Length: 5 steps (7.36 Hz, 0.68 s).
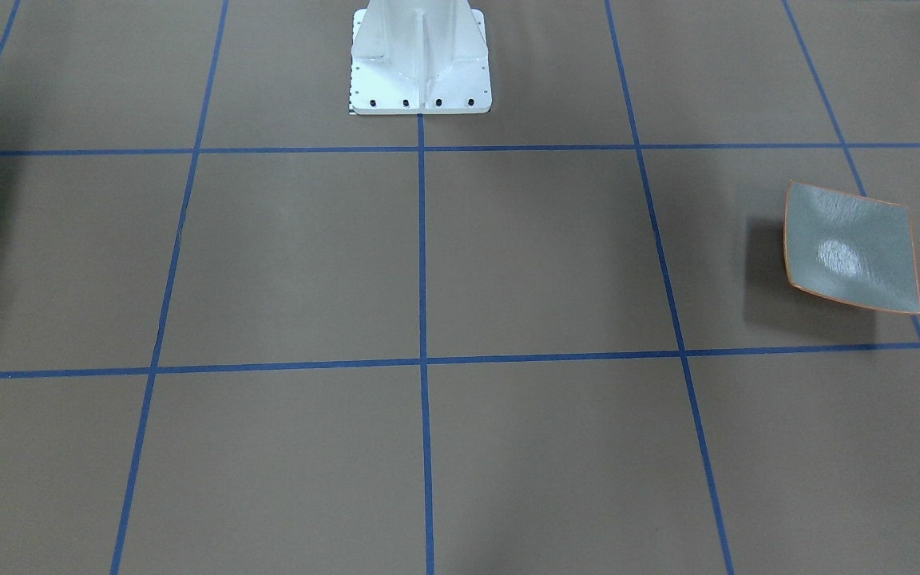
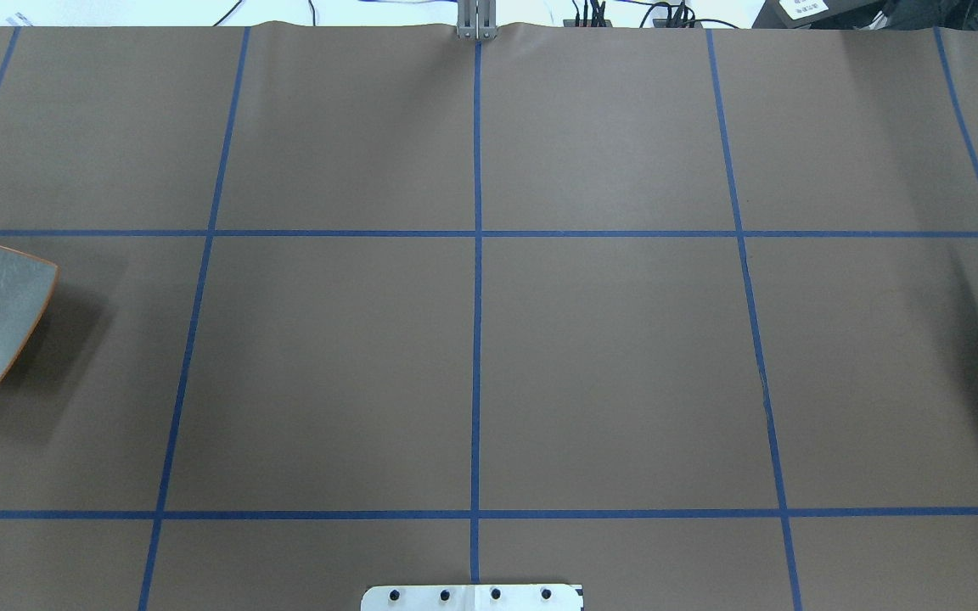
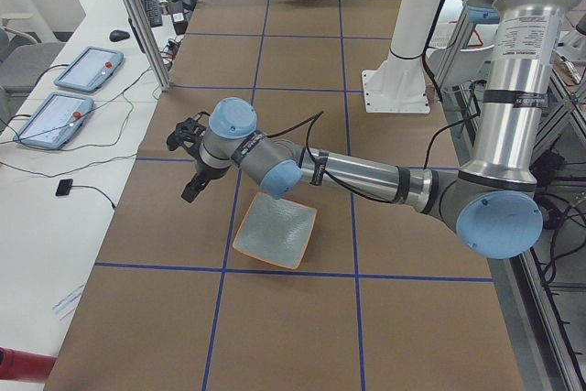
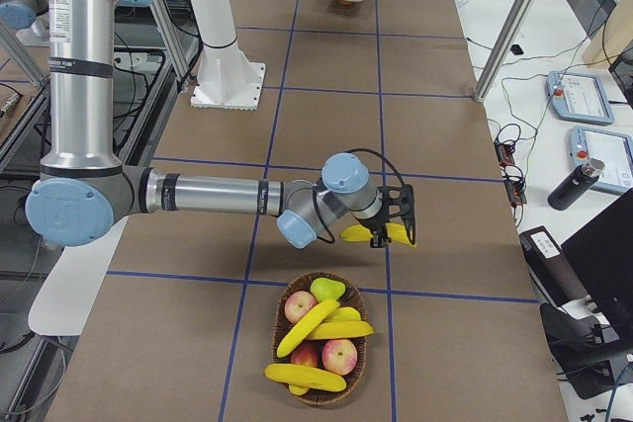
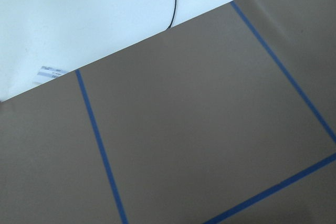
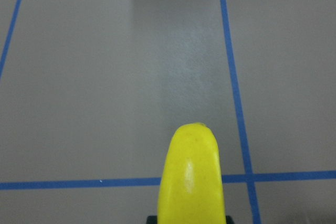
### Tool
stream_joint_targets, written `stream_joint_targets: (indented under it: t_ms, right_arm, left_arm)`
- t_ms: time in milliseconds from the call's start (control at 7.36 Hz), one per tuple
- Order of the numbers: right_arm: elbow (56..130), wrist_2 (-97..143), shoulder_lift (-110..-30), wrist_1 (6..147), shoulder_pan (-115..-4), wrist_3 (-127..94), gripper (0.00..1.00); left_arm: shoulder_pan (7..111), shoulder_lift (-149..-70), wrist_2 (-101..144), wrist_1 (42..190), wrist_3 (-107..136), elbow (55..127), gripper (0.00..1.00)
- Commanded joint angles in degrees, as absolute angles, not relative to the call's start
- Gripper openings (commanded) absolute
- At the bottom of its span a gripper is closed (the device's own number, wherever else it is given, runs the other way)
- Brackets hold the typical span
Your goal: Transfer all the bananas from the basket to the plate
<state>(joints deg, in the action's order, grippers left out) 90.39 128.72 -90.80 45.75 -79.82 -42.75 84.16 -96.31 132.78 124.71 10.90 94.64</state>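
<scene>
- Writing: a small printed label [image 5: 49,71] lies on the white bench by the table edge, too small to read; another slip [image 2: 805,8] past the table's far edge is just as illegible
- Table [image 2: 608,356]: covered in matt brown paper, marked into large squares by blue tape [image 2: 477,339]; the paper is a little wavy at its far edge; the white base [image 1: 420,64] is bolted at the robot's side
- Room: a white bench runs along the operators' side, with two pendants [image 3: 87,69], cables and a dark bottle [image 4: 566,185]; aluminium posts stand at the table's edge
- Plate [image 1: 851,247]: at the robot's left end of the table, turned askew to the tape lines, a glare spot on its grey face
- Basket [image 4: 367,358]: wicker, at the right end, well apart from the plate; three bananas [image 4: 309,327] lie in it among apples [image 4: 339,355] and a pear [image 4: 326,289]
- Right gripper [image 4: 394,236]: above the table near the basket, jaws closed across a banana [image 6: 191,177] held clear of the paper
- Left gripper [image 3: 186,167]: in the air just beside the plate, on its operators' side; its jaws stand wide open
</scene>
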Motion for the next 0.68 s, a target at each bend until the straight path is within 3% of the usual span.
stream_joint_targets:
  t_ms: [0,543]
  right_arm:
    - [90.17,130.51,-83.00,47.20,-79.54,-54.17,0.00]
    - [90.79,128.86,-73.67,47.20,-71.91,-74.74,0.00]
  left_arm:
    - [76.76,-98.07,132.36,134.01,18.62,93.35,1.00]
    - [67.61,-112.29,129.38,134.38,38.69,91.05,1.00]
